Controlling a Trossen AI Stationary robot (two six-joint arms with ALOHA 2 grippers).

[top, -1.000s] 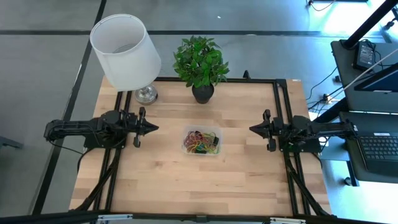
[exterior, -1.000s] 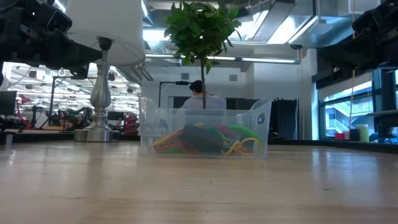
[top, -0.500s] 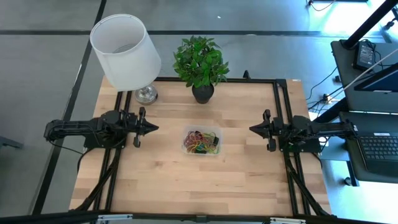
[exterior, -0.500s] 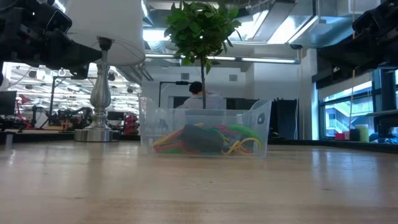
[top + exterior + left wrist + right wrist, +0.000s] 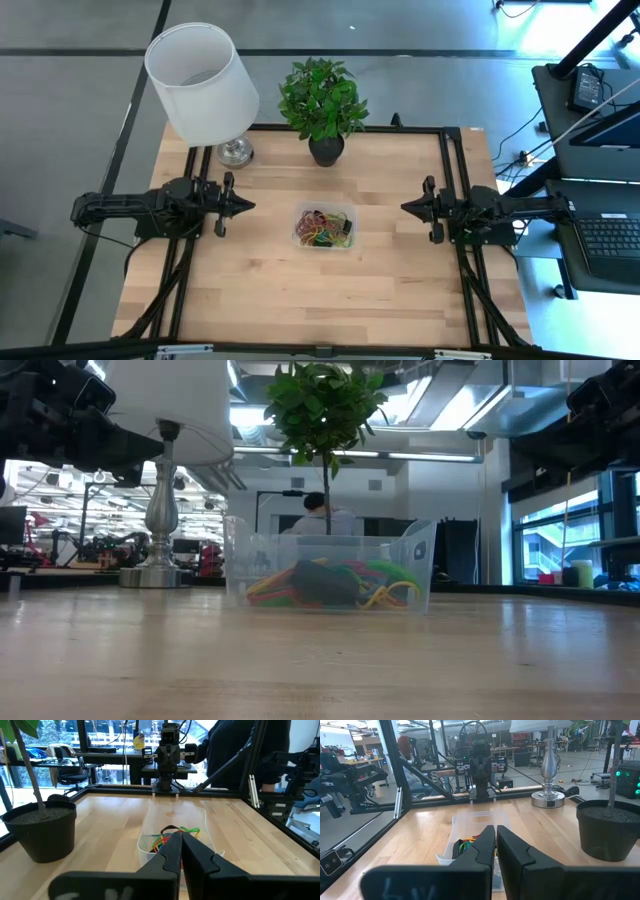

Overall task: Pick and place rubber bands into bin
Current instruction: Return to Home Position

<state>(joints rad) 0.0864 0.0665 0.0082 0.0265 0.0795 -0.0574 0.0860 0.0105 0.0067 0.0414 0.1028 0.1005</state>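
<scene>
Both arms sit at opposite sides of the table [image 5: 300, 295]. Left gripper [image 5: 245, 207] and right gripper [image 5: 405, 207], fingers pressed together and empty, face the bin [image 5: 324, 204] midway between, bands [image 5: 322, 229] heaped inside. Lamp [image 5: 203, 75] and plant [image 5: 322, 100] stand behind, apart.

No text, label, brand, number or sign can be read on the bin [image 5: 330, 550], lamp [image 5: 200, 75], plant pot [image 5: 326, 150] or table [image 5: 300, 290].

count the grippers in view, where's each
2. The left gripper is at the table's left side, the right gripper at its right side, both shut, pointing at the bin between them.
</scene>
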